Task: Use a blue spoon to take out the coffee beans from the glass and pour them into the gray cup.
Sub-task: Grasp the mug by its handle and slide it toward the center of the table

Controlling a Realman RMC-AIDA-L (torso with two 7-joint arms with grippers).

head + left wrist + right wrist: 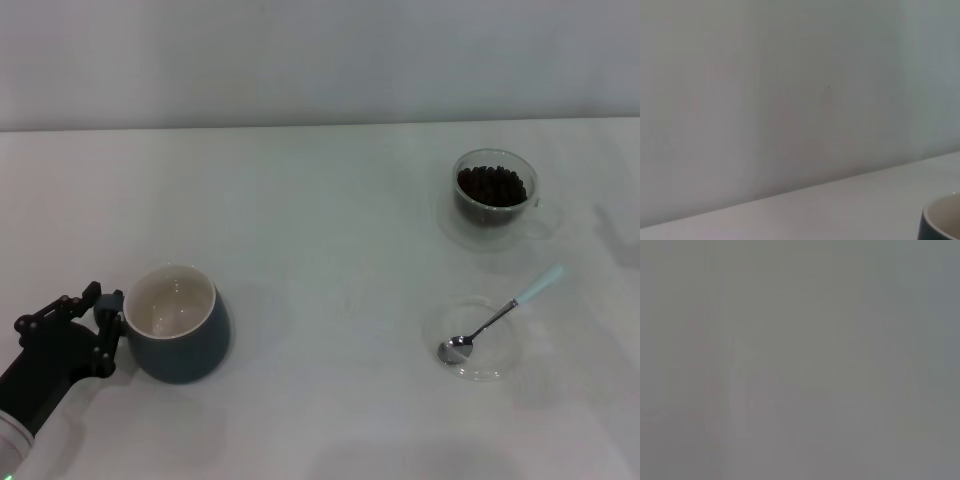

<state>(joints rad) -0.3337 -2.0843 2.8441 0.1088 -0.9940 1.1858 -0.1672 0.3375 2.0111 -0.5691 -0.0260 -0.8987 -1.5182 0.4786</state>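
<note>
- my left gripper point(108, 330) sits low at the near left, right against the gray cup's point(180, 325) side where its handle should be; i cannot tell whether it is clamping or just touching.
- the cup stands upright, showing no beans inside, so i judge scooping has not begun.
- farther right, the blue spoon point(500, 318) lies untouched on a shallow clear dish point(478, 372).
- beyond it, the glass point(493, 198) holds the coffee beans point(490, 185).
- my right gripper is out of view; next it must reach in and pinch the spoon's pale handle.
</note>
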